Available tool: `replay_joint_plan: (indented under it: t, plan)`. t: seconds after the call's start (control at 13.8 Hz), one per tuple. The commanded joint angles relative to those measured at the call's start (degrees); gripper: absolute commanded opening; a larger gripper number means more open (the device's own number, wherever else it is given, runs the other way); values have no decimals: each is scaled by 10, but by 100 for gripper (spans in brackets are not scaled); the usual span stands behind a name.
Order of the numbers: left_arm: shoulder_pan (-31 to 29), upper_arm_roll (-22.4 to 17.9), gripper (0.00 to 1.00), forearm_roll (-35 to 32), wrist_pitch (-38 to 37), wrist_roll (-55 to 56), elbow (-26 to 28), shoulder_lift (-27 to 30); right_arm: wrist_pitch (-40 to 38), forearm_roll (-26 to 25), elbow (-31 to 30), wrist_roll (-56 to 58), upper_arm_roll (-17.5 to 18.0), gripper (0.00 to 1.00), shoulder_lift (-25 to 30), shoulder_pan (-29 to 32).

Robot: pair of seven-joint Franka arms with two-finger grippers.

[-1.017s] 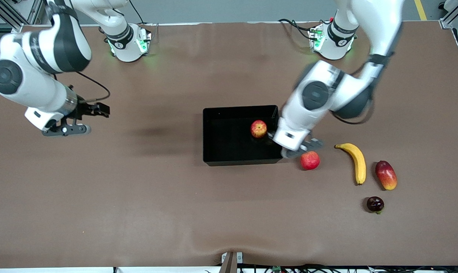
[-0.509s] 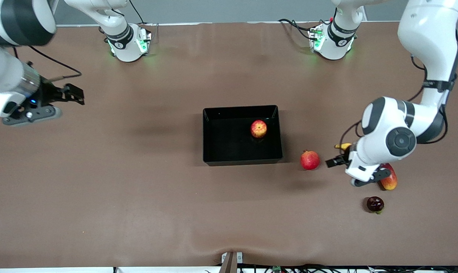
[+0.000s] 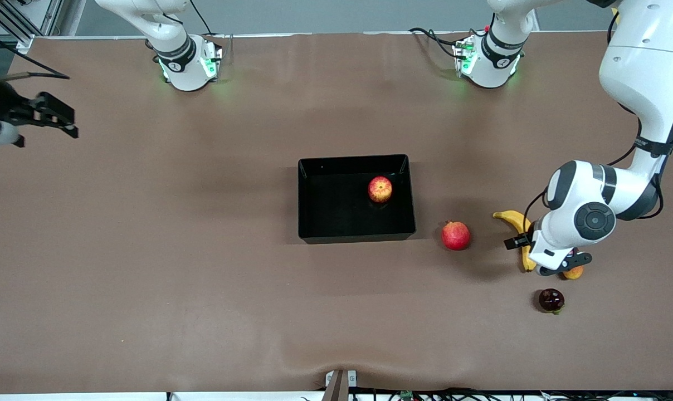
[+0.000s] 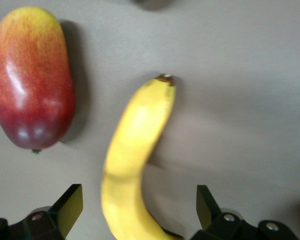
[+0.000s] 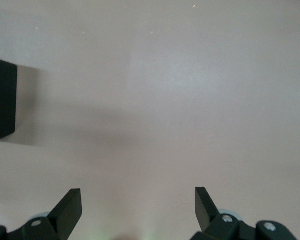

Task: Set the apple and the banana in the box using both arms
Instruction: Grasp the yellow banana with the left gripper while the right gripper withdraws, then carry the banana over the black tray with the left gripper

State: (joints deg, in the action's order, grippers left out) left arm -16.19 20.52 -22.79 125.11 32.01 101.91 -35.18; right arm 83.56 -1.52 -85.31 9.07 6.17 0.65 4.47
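The apple (image 3: 380, 189) lies in the black box (image 3: 354, 238) at mid-table, toward its left-arm end. The yellow banana (image 3: 512, 218) lies on the table toward the left arm's end. It also shows in the left wrist view (image 4: 135, 145). My left gripper (image 3: 540, 253) is open just over the banana's middle and hides part of it. In the left wrist view (image 4: 137, 207) its fingers stand one on each side of the banana, apart from it. My right gripper (image 3: 58, 118) is open and empty over bare table at the right arm's end, also in its wrist view (image 5: 138, 205).
A red-yellow mango (image 4: 32, 80) lies beside the banana, mostly hidden under my left wrist in the front view (image 3: 574, 272). An evenly red round fruit (image 3: 455, 235) sits between box and banana. A dark purple fruit (image 3: 551, 299) lies nearer the camera. The box corner (image 5: 2, 100) shows in the right wrist view.
My left arm swung from the box's edge to over the banana and then settled lower over it. My right arm drew back toward the table's right-arm end. The apple stayed in the box.
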Motion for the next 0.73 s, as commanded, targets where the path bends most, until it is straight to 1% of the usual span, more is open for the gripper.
replay_joint_plan:
  t: [0.0, 0.07, 0.15, 0.22, 0.29, 0.36, 0.44, 0.65]
  plan:
    - [-29, 7, 100, -15, 28, -35, 18, -9, -16, 1, 17, -70, 9, 100, -10, 11]
    - [-31, 8, 94, -15, 28, -37, 18, -11, -14, 3, 16, -89, 10, 100, -12, 8]
    - [-32, 8, 82, -15, 28, -37, 18, -14, -2, 3, 17, -90, 11, 100, -11, 4]
    - [-32, 8, 57, -15, 28, -38, 17, -16, 9, 4, 9, -92, 13, 100, -11, 5]
    - [-31, 8, 14, -15, 27, -44, 17, -16, 25, 20, -13, -93, 10, 100, -11, 11]
    - [-32, 8, 0, -14, 27, -60, 17, -12, 43, 63, -26, -90, -3, 100, -9, 17]
    - [-32, 8, 0, -14, 25, -75, 15, -9, 44, 71, -27, -88, -17, 100, -7, 14]
    - [-32, 12, 0, -14, 20, -105, 13, 8, 51, 70, -25, -88, -21, 100, -11, 21]
